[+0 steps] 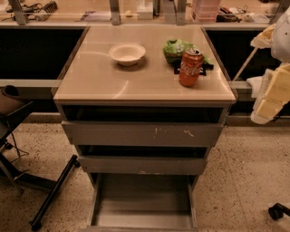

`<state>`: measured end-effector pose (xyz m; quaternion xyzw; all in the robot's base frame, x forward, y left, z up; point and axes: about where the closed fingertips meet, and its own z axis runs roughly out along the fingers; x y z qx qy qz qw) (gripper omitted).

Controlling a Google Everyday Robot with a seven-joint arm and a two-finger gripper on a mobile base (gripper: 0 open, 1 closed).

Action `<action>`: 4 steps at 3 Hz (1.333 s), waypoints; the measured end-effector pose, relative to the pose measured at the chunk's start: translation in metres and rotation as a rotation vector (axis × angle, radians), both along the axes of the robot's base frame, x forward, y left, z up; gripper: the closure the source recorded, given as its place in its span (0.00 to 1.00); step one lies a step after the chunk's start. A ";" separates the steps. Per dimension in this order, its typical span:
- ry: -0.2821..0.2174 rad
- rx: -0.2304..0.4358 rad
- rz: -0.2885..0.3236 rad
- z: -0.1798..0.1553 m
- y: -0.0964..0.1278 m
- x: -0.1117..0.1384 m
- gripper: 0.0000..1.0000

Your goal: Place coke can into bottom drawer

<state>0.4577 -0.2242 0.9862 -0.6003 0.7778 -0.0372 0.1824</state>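
The coke can (pixel 190 67) stands upright on the right side of the tan cabinet top (pixel 136 86), just in front of a green chip bag (pixel 177 49). The bottom drawer (pixel 144 204) is pulled out at the foot of the cabinet, and its grey floor is bare. My gripper (pixel 266 105) hangs at the right edge of the view, on the cream and white arm. It is beside the cabinet, above the level of the top, well to the right of the can, and it holds nothing that I can see.
A white bowl (pixel 127 53) sits on the cabinet top, left of the can. Two upper drawers (pixel 142 134) with scratched grey fronts stand slightly open. A black chair base (pixel 27 176) is on the floor at the left. A cluttered counter (pixel 136 13) runs behind.
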 end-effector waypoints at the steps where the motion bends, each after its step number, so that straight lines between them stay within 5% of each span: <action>1: -0.038 0.043 -0.008 0.010 -0.022 0.044 0.00; 2: -0.066 0.104 -0.028 0.012 -0.049 0.090 0.00; 3: -0.156 0.211 -0.051 0.023 -0.078 0.127 0.00; 4: -0.227 0.384 -0.078 0.011 -0.111 0.145 0.00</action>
